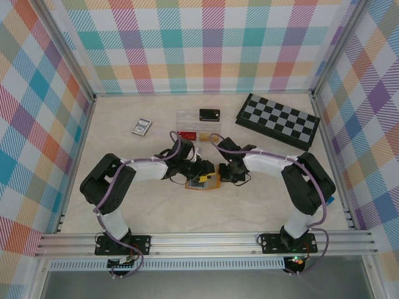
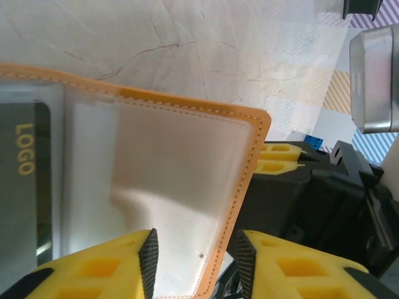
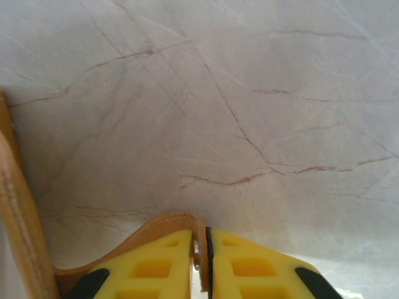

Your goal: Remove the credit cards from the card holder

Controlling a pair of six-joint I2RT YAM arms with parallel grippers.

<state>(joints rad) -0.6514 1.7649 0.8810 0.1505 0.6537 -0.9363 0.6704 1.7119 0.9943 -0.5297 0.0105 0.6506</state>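
Elbows of both arms jut outward above the table (image 1: 262, 208), forearms converging on the card holder (image 1: 202, 182) at mid-table. The right gripper (image 3: 202, 243) is pinched tight on its orange flap. The left gripper (image 2: 196, 249) stands apart astride its clear pocket's edge. Farther back lies a chessboard (image 1: 278, 119).

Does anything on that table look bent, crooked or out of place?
Yes: the tan edge of the card holder curls where the right end effector pinches it. Otherwise nothing looks spilled or broken.
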